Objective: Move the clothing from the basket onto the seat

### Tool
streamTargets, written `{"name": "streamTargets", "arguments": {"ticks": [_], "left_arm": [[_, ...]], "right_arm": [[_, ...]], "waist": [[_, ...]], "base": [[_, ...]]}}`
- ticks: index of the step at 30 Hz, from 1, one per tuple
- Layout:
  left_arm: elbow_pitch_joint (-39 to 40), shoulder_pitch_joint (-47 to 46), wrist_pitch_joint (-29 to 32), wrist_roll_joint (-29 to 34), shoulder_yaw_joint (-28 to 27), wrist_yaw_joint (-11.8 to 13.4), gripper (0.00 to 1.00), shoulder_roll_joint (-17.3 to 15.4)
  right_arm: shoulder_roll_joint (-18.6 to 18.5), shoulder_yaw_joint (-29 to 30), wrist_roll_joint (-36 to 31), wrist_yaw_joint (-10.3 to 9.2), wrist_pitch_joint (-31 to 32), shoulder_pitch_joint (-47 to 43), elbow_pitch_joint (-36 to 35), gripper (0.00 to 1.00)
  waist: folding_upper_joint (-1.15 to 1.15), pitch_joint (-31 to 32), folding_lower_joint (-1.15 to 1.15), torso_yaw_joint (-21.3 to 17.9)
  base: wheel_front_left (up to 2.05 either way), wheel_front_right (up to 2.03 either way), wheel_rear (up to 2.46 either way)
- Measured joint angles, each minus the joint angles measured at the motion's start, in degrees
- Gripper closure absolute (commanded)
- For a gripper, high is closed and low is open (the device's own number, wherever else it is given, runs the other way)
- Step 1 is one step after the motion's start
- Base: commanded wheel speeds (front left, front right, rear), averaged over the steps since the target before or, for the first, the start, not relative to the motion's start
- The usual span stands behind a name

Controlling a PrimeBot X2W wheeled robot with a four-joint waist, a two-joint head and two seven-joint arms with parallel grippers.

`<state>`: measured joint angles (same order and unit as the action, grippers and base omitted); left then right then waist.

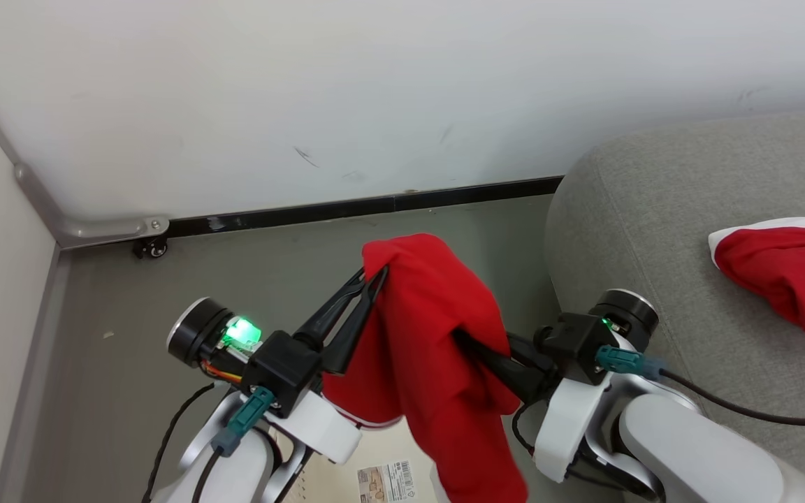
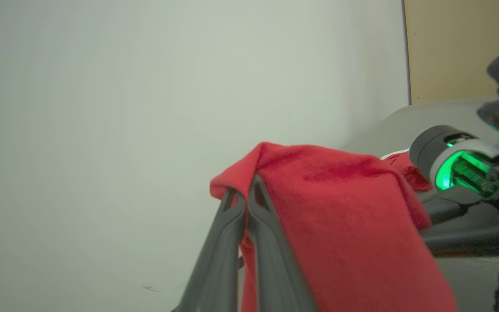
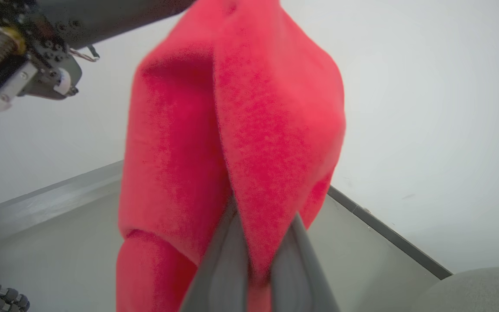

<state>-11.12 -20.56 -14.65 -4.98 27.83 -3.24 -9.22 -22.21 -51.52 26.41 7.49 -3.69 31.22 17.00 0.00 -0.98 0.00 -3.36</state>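
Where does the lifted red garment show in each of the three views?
Head view: centre, red garment hanging between left hand and right hand.
Left wrist view: lower centre to right, beside the left hand's fingers.
Right wrist view: centre, top to bottom.
Shared landmark: the white wall behind it.

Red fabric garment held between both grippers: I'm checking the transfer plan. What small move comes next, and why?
Probably open the left gripper and leave the red fabric garment to the right gripper, nearer the light grey upholstered seat. The left gripper and right gripper are both shut on it, it hangs lifted, and another red garment with white trim already lies on that seat.
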Motion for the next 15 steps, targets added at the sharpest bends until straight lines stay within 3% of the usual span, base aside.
{"name": "streamTargets", "arguments": {"ticks": [10, 11, 15], "left_arm": [[-6.80, 3.05, 0.01, -2.32, -2.88, 0.75, 1.00, -1.07], [-7.08, 3.16, 0.01, -2.56, -3.01, 0.76, 0.95, -1.02], [-7.17, 3.21, 0.01, -3.63, -3.43, 0.77, 0.53, -0.42]], "right_arm": [[-0.04, 3.98, 8.99, 0.00, -2.64, -3.66, -2.77, 1.00], [-0.07, 4.70, 9.59, 0.00, -3.07, -3.66, -3.05, 1.00], [-0.26, 6.82, 10.91, 0.00, -4.04, -3.65, -3.69, 1.00]], "waist": [[0.00, 0.39, 0.00, -2.12], [0.00, 0.44, 0.00, -2.36], [0.00, 0.58, 0.00, -2.99]], "base": [[0.00, 0.00, 0.00], [0.00, 0.00, 0.00], [0.00, 0.00, 0.00]]}}
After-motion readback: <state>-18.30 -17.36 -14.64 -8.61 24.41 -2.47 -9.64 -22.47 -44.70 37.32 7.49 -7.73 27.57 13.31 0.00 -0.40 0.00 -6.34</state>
